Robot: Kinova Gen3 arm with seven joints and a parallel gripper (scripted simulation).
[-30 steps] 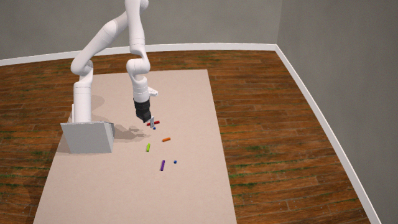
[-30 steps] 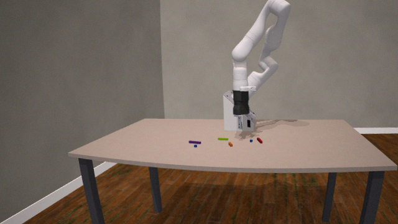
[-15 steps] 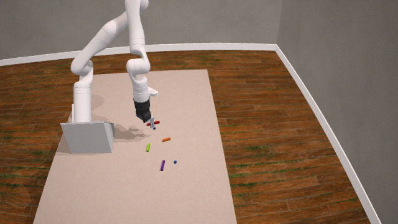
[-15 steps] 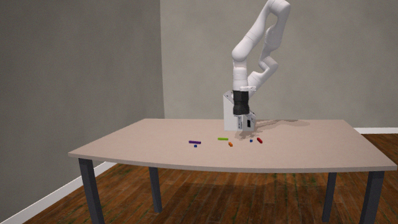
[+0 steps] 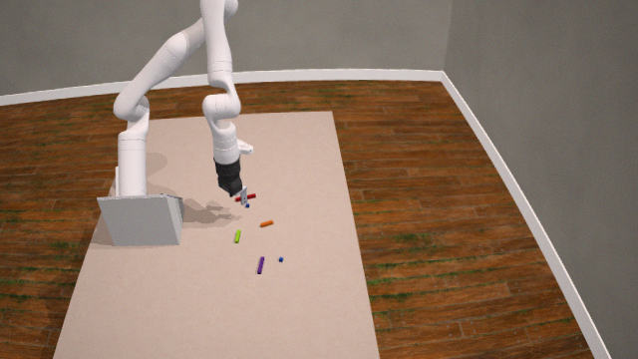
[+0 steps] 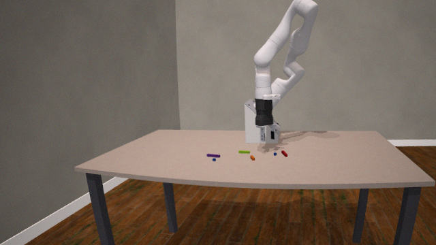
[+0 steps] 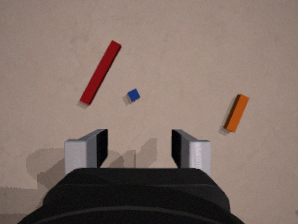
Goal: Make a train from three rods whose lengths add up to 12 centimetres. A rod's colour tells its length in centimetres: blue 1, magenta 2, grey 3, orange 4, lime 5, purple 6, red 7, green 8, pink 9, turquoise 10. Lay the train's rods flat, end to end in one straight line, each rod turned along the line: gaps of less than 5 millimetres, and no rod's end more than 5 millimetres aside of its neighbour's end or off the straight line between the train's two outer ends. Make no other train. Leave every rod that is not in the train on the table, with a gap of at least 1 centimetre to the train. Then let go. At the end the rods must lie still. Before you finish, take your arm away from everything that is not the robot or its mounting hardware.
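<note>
6 rods [image 5: 260, 264] flat, scattered apart

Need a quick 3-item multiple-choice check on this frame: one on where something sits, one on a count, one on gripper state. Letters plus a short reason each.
1. In the wrist view, the small blue rod nearest the gripper lies:
A. between the red rod and the orange rod
B. on top of the red rod
C. clamped between the fingers

2. How many blue rods are on the table?
A. one
B. two
C. three

3. The gripper is:
A. shut on the red rod
B. shut on nothing
C. open, holding nothing

Answers:
1 A: in the wrist view it lies apart from both, red to its left, orange to its right.
2 B: the top view shows one by the red rod and another beside the purple rod.
3 C: the fingers stand wide apart with only bare table between them.
</note>
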